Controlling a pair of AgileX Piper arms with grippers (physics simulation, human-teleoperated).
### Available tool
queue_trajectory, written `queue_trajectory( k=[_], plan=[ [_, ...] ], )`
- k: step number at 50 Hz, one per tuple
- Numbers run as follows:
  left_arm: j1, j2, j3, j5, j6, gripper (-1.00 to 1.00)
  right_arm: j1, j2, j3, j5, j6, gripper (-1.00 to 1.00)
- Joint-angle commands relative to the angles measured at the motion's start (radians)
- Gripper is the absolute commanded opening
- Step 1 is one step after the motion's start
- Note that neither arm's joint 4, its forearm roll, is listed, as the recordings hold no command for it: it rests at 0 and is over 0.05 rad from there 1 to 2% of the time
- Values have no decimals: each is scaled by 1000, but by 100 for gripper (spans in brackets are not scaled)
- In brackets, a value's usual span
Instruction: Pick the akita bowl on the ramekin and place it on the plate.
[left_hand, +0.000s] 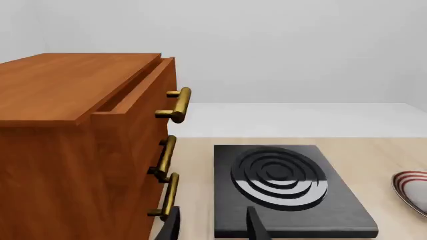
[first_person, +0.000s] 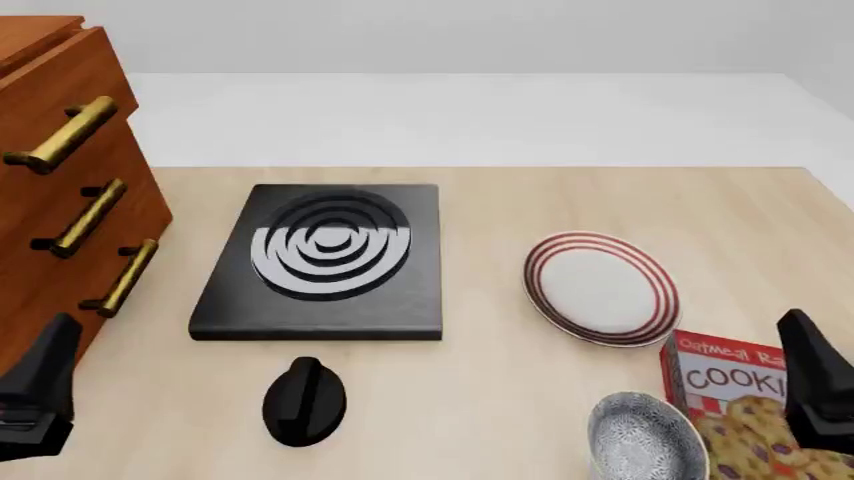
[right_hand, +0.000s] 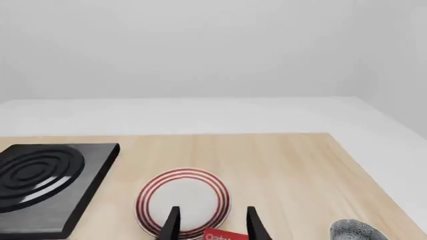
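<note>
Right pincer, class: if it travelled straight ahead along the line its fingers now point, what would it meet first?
Probably the plate. In the right wrist view it lies just beyond the open right pincer, with the cookie box edge below the fingers. Depth is unclear, so it might pass above both.

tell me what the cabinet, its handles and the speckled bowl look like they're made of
Cabinet: reddish-brown wood, going by faint grain and a satin sheen. Handles: brass-coloured metal, with glossy highlights. Akita bowl: probably glazed ceramic, finely speckled grey and white.
</note>
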Motion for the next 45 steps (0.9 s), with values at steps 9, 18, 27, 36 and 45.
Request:
queue_trajectory(
  k=[9, 18, 27, 36, 45],
  plan=[
    [0, 5, -3, -1, 0, 100, 34, -16, 0, -7, -18, 100],
    [0, 6, -3, -1, 0, 100, 52, 35, -79, 24, -33, 100],
    [0, 6, -3, -1, 0, 100, 87, 50, -150, 112, -45, 100],
    [0, 5, -3, -1, 0, 100, 98, 89, -242, 225, -29, 100],
    [0, 5, -3, -1, 0, 100, 194, 214, -304, 332, -95, 100]
  ],
)
